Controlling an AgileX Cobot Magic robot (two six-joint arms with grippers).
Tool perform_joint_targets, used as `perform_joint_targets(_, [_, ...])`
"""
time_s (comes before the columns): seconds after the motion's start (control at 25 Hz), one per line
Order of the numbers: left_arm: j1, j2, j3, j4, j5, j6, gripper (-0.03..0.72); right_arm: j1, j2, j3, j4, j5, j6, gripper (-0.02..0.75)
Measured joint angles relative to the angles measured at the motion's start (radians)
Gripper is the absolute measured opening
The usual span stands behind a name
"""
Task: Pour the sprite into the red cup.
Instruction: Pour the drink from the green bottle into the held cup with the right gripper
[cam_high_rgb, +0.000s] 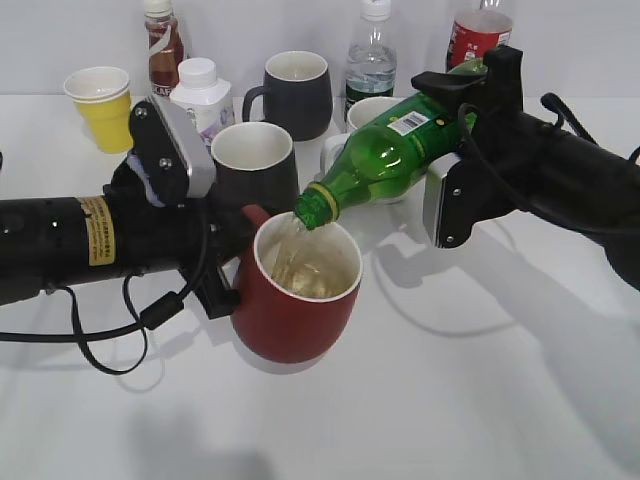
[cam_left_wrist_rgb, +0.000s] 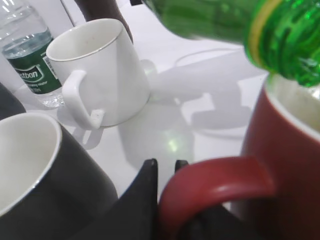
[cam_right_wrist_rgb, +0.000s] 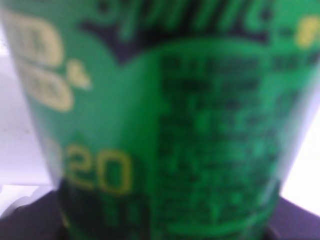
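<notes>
The sprite (cam_high_rgb: 385, 160), a green bottle with no cap on, is tilted neck-down over the red cup (cam_high_rgb: 295, 310). Its mouth is just above the rim and clear liquid runs into the cup, which holds some. My right gripper (cam_high_rgb: 455, 110) is shut on the bottle's labelled body; the label fills the right wrist view (cam_right_wrist_rgb: 165, 125). My left gripper (cam_left_wrist_rgb: 165, 167) is shut on the red cup's handle (cam_left_wrist_rgb: 215, 182); the cup (cam_left_wrist_rgb: 290, 165) is held above the table. The bottle's neck (cam_left_wrist_rgb: 290, 45) shows above the cup in the left wrist view.
A black mug (cam_high_rgb: 255, 165) stands right behind the left arm, a second black mug (cam_high_rgb: 295, 95) and a white mug (cam_high_rgb: 365, 115) farther back. A yellow paper cup (cam_high_rgb: 100, 105), a water bottle (cam_high_rgb: 370, 60), a cola bottle (cam_high_rgb: 478, 35) and other bottles line the back.
</notes>
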Motion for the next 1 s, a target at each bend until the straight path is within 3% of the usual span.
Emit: perform_joint_targets(1.0, [0.000,0.000,0.000,0.000,0.003,0.001,0.071,0.000,0.000,0.000,0.000,-0.006,-0.015,0.396])
